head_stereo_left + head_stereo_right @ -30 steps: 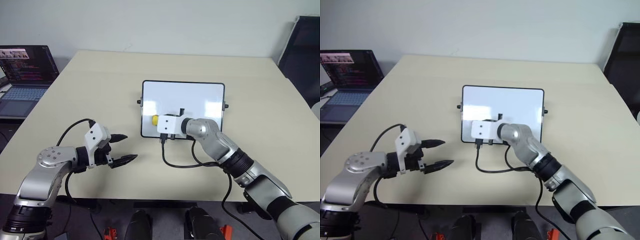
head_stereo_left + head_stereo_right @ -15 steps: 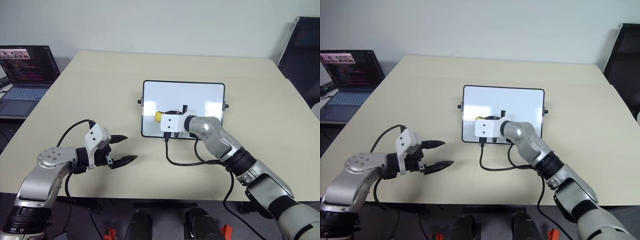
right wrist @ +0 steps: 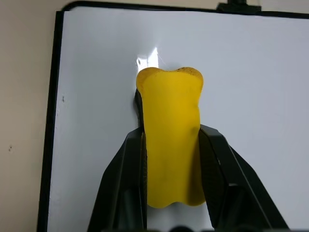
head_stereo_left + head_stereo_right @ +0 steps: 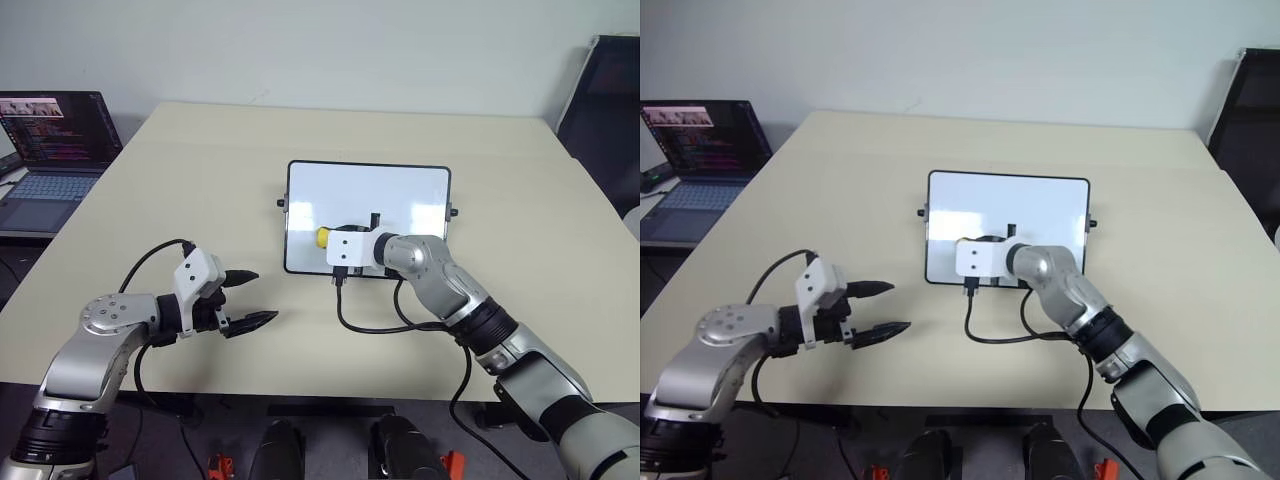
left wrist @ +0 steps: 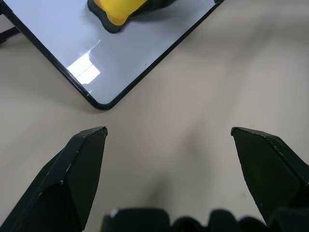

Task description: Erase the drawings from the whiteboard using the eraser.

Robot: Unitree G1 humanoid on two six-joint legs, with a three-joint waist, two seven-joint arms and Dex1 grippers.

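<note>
Yellow eraser (image 3: 171, 145), pinched by the right gripper (image 3: 171, 159), is wiping the whiteboard (image 4: 400, 195) near its front-left corner; next, sweeping rightward. Left gripper (image 5: 169, 140) is hanging spread.

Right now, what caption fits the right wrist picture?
Right gripper presses the yellow eraser flat on the whiteboard.

An open laptop (image 4: 52, 150) sits left of the beige table (image 4: 200, 190).
</note>
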